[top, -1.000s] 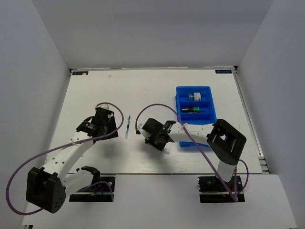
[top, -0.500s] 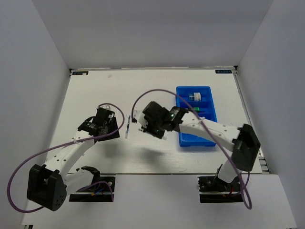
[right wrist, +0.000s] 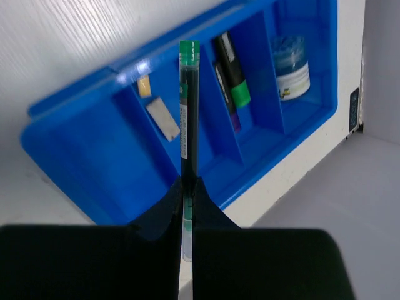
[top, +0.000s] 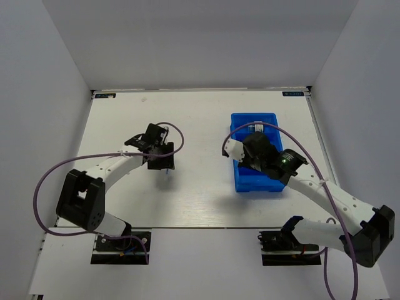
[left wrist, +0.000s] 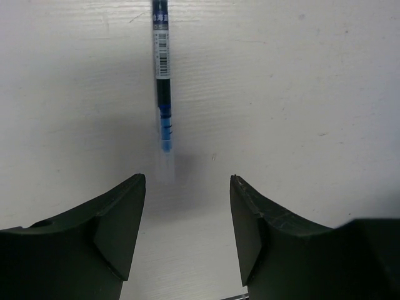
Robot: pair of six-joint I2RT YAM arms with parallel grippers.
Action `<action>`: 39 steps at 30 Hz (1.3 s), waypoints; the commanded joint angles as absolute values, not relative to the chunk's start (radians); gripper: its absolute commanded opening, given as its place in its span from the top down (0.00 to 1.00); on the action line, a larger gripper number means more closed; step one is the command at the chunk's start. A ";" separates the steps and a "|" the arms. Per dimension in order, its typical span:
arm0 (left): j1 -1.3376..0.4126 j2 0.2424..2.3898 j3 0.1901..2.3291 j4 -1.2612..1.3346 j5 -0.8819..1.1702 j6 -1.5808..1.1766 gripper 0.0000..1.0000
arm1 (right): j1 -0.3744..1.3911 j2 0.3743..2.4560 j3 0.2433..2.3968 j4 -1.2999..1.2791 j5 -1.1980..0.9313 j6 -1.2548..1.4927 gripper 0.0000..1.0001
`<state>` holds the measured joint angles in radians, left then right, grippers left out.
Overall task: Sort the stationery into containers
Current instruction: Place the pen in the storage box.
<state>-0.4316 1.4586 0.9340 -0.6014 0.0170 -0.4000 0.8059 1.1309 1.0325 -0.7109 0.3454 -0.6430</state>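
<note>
My right gripper is shut on a thin dark pen with a green end and holds it above the blue tray. In the top view that gripper hovers over the tray. The tray's compartments hold a black marker with a green cap, a tan eraser, a grey eraser and a small round box. My left gripper is open just above the table. A thin pen with blue ink lies straight ahead of its fingertips, untouched.
The white table ends at a metal rail on the right, close to the tray. Grey walls enclose the table on three sides. A purple cable loops beside the left arm.
My right arm has carried its pen from the middle of the table to above the blue tray. The left arm has swung right, bringing its open jaws up to the pen on the table.
</note>
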 commanded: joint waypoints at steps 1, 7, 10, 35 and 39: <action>-0.434 1.471 0.986 -0.584 0.058 -0.376 0.33 | 0.732 1.057 0.977 -0.695 0.310 -0.768 1.00; -0.442 1.529 1.025 -0.598 0.060 -0.359 0.31 | 0.628 1.054 0.914 -0.718 0.151 -0.912 1.00; -0.442 1.546 1.040 -0.603 0.069 -0.348 0.30 | 0.586 1.075 0.881 -0.735 0.052 -0.986 1.00; -0.445 1.629 1.160 -0.655 0.054 -0.308 0.26 | 0.434 1.190 0.946 -0.861 -0.149 -1.209 0.57; -0.445 1.658 1.181 -0.667 0.045 -0.304 0.28 | 0.422 1.126 0.982 -0.772 -0.164 -1.103 0.55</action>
